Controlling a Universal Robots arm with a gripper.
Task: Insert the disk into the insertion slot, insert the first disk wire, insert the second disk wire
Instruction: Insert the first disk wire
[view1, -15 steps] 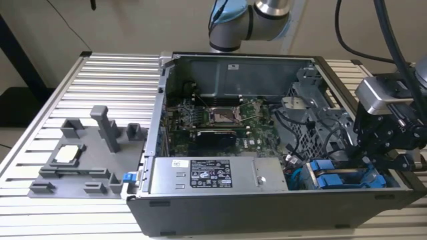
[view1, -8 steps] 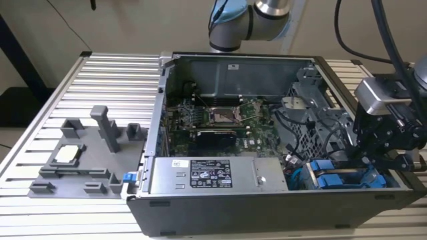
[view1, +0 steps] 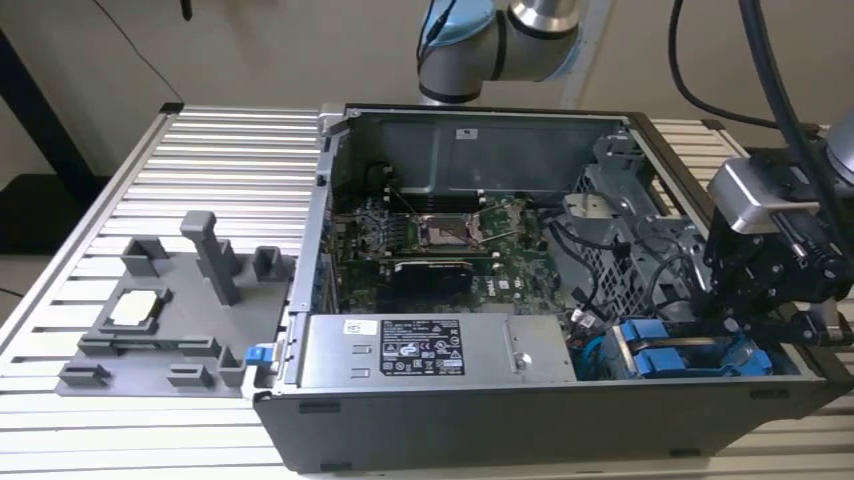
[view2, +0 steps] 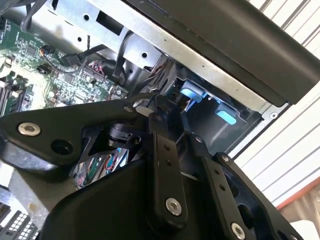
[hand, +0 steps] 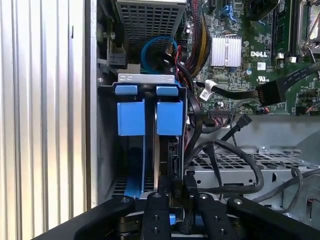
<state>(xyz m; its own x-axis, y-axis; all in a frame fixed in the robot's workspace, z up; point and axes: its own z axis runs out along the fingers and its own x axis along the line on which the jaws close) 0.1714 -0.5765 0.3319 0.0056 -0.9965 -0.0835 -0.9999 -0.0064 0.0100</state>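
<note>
The disk (hand: 163, 159) stands edge-on in the insertion slot (hand: 147, 78). Its blue caddy tab (hand: 170, 117) is beside a second blue tab (hand: 131, 117). My gripper (hand: 176, 198) hangs over the disk's near end, fingers (hand: 155, 215) close together around a black wire connector (hand: 176, 190). A black cable (hand: 194, 135) loops from there toward the board. In the exterior view, the gripper (view1: 727, 325) is at the case's corner on the exterior view's right, just above the blue caddies (view1: 667, 360). In the second wrist view, the fingers (view2: 165, 165) reach toward the blue tabs (view2: 192, 93).
The open computer case holds a green motherboard (view1: 441, 240), a grey labelled power-supply box (view1: 434, 350) and a perforated grey cage (hand: 240, 162) draped with loose black cables (hand: 250, 175). A grey fixture plate (view1: 160, 320) lies on the ribbed table (view1: 200, 150) at the exterior view's left.
</note>
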